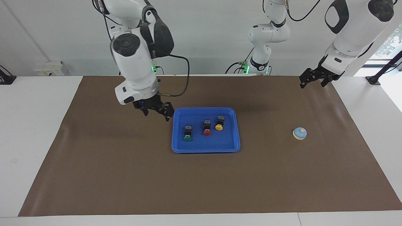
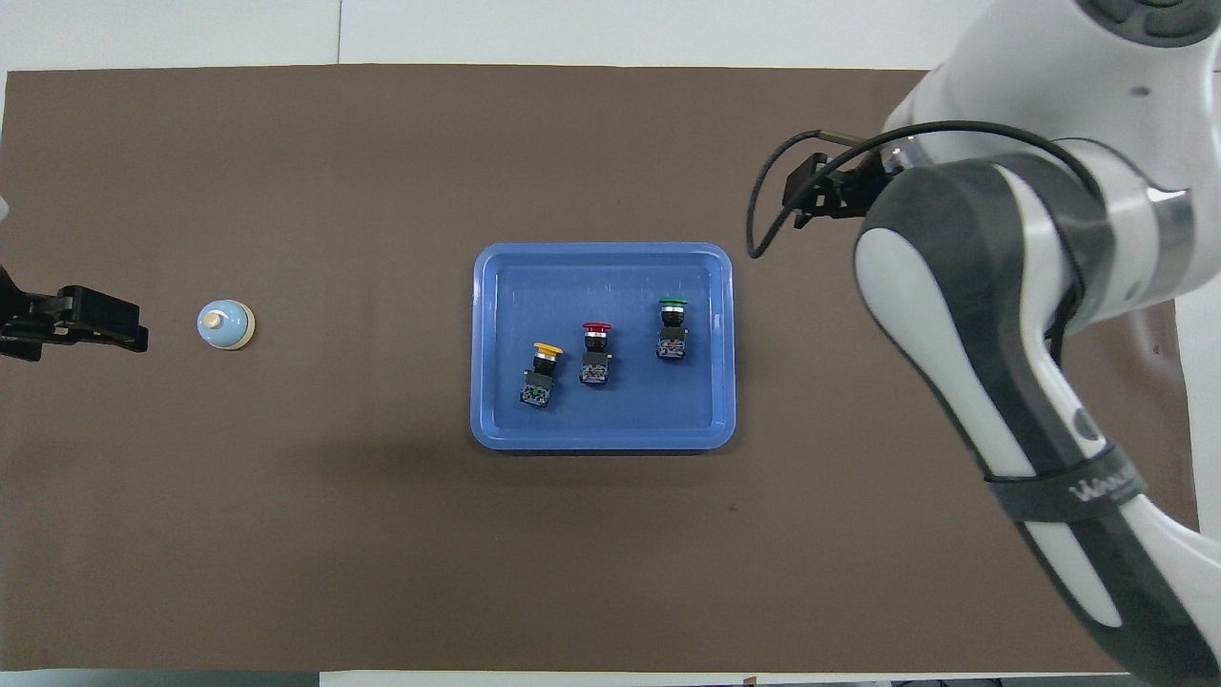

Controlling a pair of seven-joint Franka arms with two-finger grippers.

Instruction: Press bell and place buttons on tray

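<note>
The blue tray (image 1: 205,147) (image 2: 601,253) lies mid-mat. The three buttons lie in it side by side, apart from each other: green (image 1: 187,133) (image 2: 672,329), red (image 1: 207,128) (image 2: 595,353), yellow (image 1: 219,123) (image 2: 541,374). The bell (image 1: 299,133) (image 2: 225,324) stands on the mat toward the left arm's end. My right gripper (image 1: 157,113) (image 2: 806,196) is open and empty, over the mat just off the tray's corner toward the right arm's end. My left gripper (image 1: 312,82) (image 2: 124,329) hangs raised beside the bell, holding nothing, and waits.
A brown mat (image 1: 125,172) covers most of the white table. The right arm's forearm (image 2: 1002,334) spans the overhead view at the right arm's end. A small wall box (image 1: 48,68) sits at the table's edge by the robots.
</note>
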